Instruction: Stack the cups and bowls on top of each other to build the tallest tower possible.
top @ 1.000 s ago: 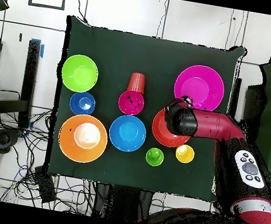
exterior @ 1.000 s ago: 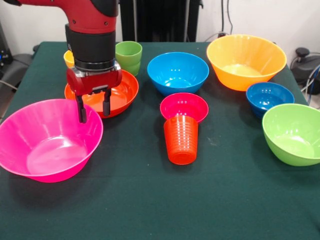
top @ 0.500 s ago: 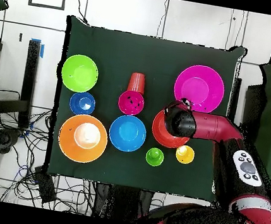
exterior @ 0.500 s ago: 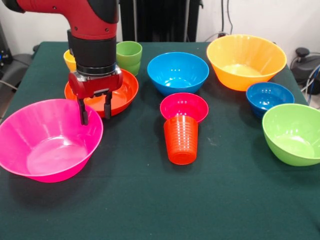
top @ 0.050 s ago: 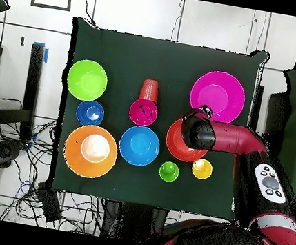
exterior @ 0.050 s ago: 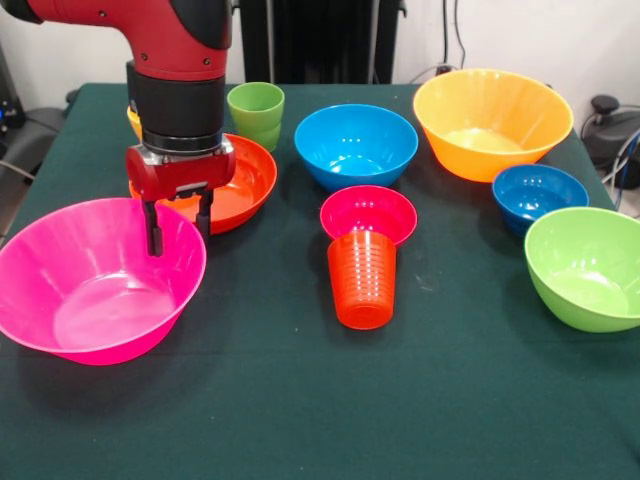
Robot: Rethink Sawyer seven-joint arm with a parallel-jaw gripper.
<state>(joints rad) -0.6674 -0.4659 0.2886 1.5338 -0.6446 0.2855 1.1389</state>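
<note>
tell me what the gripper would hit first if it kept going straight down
Probably the far rim of the large pink bowl: the open gripper points down with one finger over that rim. Depth is unclear, so it may slip just inside.

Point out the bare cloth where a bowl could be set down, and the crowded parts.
Free: the broad near strip of the table, in front of the large pink bowl, the ribbed orange-red cup and the lime green bowl. Crowded: the far half, with the gripper above the pink bowl's far rim, by the red-orange bowl.
</note>
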